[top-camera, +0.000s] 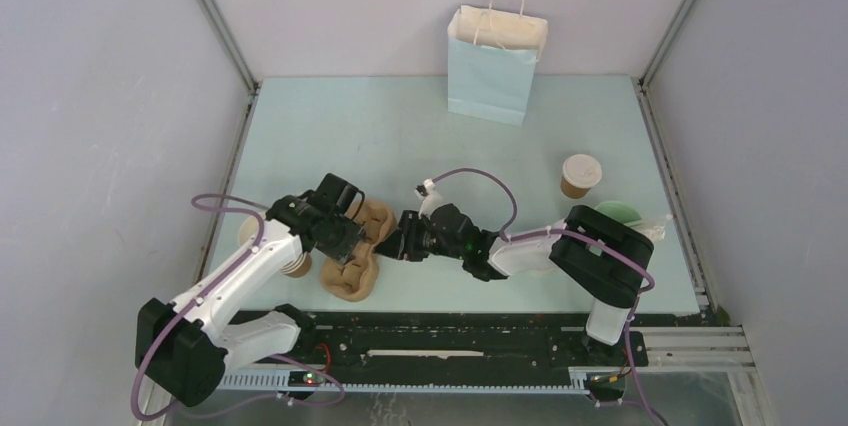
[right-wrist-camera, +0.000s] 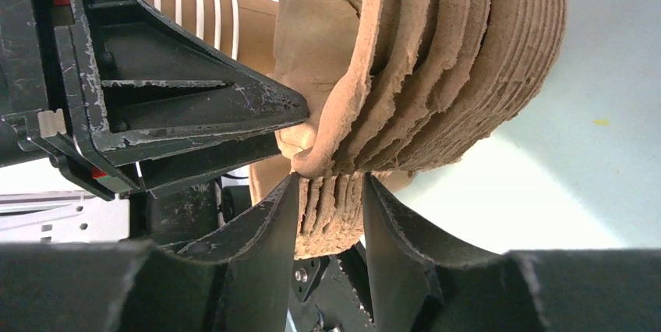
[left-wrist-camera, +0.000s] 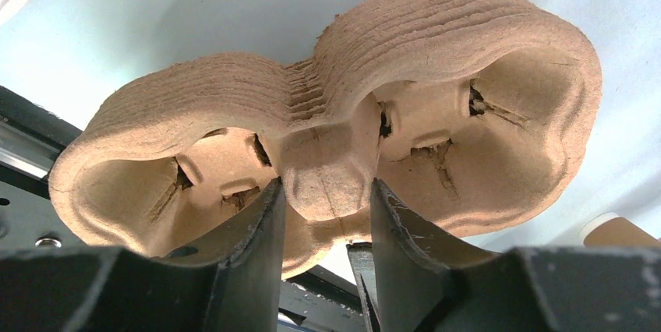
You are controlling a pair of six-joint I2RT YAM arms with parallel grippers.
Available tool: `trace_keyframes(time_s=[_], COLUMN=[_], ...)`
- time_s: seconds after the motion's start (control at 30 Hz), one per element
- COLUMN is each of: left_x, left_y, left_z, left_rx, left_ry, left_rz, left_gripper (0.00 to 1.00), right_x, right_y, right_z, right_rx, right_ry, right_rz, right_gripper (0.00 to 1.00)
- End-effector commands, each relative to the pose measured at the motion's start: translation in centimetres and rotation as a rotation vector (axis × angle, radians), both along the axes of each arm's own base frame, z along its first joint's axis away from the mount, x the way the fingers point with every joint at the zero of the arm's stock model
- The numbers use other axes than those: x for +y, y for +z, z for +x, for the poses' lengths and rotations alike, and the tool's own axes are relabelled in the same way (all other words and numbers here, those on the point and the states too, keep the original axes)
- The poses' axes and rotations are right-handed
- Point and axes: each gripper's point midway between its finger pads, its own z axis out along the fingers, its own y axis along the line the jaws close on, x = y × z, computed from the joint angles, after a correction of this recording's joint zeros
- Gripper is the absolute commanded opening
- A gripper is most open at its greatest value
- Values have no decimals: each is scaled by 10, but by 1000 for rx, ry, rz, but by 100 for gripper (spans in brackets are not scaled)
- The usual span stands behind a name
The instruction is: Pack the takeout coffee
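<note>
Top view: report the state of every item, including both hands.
takeout coffee: upright, unpacked.
paper bag: upright, open.
carrier stack: nested, gripped by both hands.
left hand: shut on carrier stack.
right hand: shut on carrier stack.

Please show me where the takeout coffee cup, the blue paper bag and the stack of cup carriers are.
takeout coffee cup [top-camera: 581,172]: top external view, on its pale top.
blue paper bag [top-camera: 492,74]: top external view, on its front face.
stack of cup carriers [left-wrist-camera: 436,44]: left wrist view, on the layered outer wall.
</note>
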Motion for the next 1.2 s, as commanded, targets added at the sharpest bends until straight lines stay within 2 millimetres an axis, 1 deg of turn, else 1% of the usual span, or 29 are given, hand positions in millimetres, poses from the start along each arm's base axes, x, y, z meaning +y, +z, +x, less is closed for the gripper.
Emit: trace_keyframes(time_s=[0.0, 0.1, 0.2, 0.33, 0.53, 0.6, 0.63, 0.7, 0.77, 0.87, 1.0, 1.17], left_x=[-2, -4, -7, -10, -5, -4, -3, -4, -3, -1, -4, -7], left_y=[-2, -2, -2, 0, 3, 4, 5, 7, 10, 12, 11, 8], left_z=[-2, 0, 3, 10, 15, 16, 17, 18, 20, 21, 22, 21], left_rx=[6, 9, 7, 2, 6, 0, 0, -2, -9, -11, -4, 3], left_ry=[16, 14, 10, 1, -20, -26, -29, -37, -45, -50, -63, -68], left_rz=[-26, -33, -38, -36, 19, 31, 35, 36, 45, 61, 54, 43], left_gripper=[25, 25, 25, 25, 25, 25, 25, 25, 25, 26, 27, 27], right_x=[5, 7, 6, 2, -20, -27, -28, -28, -31, -35, -37, -40], right_y=[9, 11, 10, 10, 13, 12, 13, 12, 7, 7, 4, -2], right_z=[2, 0, -4, -6, 11, 13, 14, 15, 21, 28, 34, 41], right_rx=[-54, -62, -81, -118, -106, -107, -110, -97, -62, -31, 9, 43], right_ry=[-11, -5, -6, -13, -70, -71, -66, -50, -60, -65, -70, -75], right_rz=[38, 43, 17, -2, -5, 3, 8, 20, 25, 62, 86, 101], right_gripper=[44, 44, 44, 47, 53, 56, 59, 62, 62, 60, 53, 49])
